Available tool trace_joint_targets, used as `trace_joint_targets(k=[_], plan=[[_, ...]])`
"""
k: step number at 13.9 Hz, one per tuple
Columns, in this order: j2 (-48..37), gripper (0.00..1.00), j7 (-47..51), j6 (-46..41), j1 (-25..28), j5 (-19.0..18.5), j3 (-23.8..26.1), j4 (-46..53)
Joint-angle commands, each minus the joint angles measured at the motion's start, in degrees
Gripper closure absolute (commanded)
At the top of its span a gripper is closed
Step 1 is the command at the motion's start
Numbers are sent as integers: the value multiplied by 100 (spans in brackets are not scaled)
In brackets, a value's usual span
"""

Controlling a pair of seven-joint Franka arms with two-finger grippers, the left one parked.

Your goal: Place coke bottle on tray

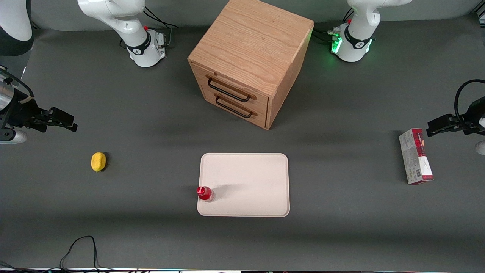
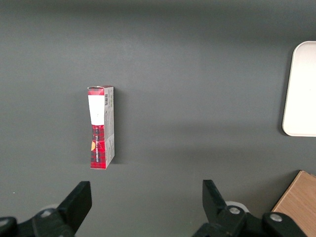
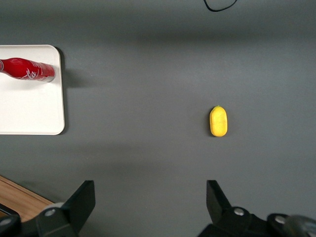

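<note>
Front view: end effector (image 1: 66, 123) open, above table (image 1: 151, 125).

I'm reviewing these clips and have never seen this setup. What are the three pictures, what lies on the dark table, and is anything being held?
Two white robot arms stand at a dark grey table. One picture looks from the front; the other two come from cameras on each arm's wrist. The small red coke bottle stands upright on the cream-white rectangular tray, near its edge. A wooden drawer cabinet stands farther from the front camera. A yellow lemon lies toward the working arm's end, a red-and-white carton toward the parked arm's. The working gripper hangs open above the table near the lemon, holding nothing.
</note>
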Motion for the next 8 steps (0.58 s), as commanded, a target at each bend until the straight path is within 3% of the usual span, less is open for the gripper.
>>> trace_joint_targets(k=[1,8], plan=[[-2,0,-108,62,8,-90,-6,39],[7,0,-82,-35,0,-179,-15,66]])
